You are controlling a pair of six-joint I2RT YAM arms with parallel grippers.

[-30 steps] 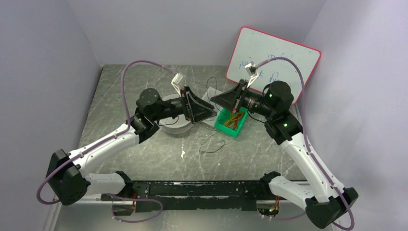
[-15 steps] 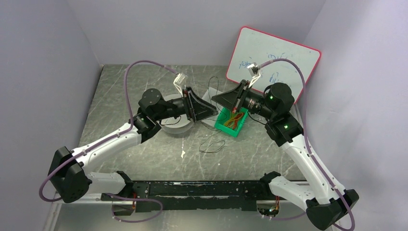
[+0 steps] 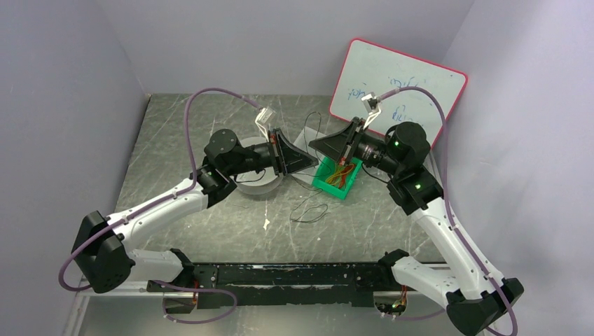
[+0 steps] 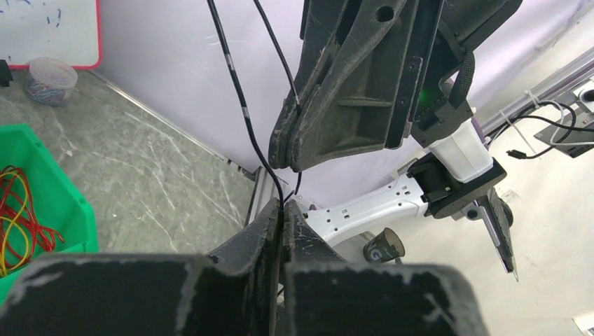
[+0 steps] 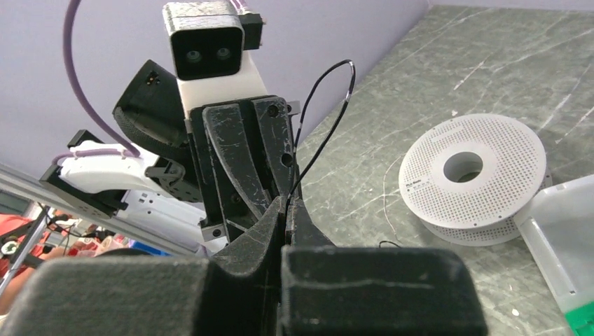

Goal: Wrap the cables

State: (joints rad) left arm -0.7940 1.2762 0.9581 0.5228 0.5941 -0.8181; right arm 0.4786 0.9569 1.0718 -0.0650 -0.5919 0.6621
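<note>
A thin black cable (image 4: 237, 98) runs between both grippers, which meet tip to tip above the table. My left gripper (image 4: 282, 207) is shut on it, the strand pinched between the pads. My right gripper (image 5: 286, 201) is also shut on the same black cable (image 5: 329, 105), which loops upward from its tips. From above, the left gripper (image 3: 310, 163) and right gripper (image 3: 312, 145) sit just left of the green bin (image 3: 348, 187). Red and yellow cables (image 4: 17, 217) lie coiled in that bin. Another black cable (image 3: 309, 211) lies loose on the table.
A white perforated spool (image 5: 473, 175) lies flat behind the left arm, next to a clear plastic tray (image 5: 564, 234). A red-framed whiteboard (image 3: 396, 80) leans at the back right, with a small clear cup (image 4: 49, 73) near it. Purple walls close in on three sides.
My left gripper has shut on the black cable and shifted slightly right toward the right gripper. The right gripper has stayed shut and nearly still.
</note>
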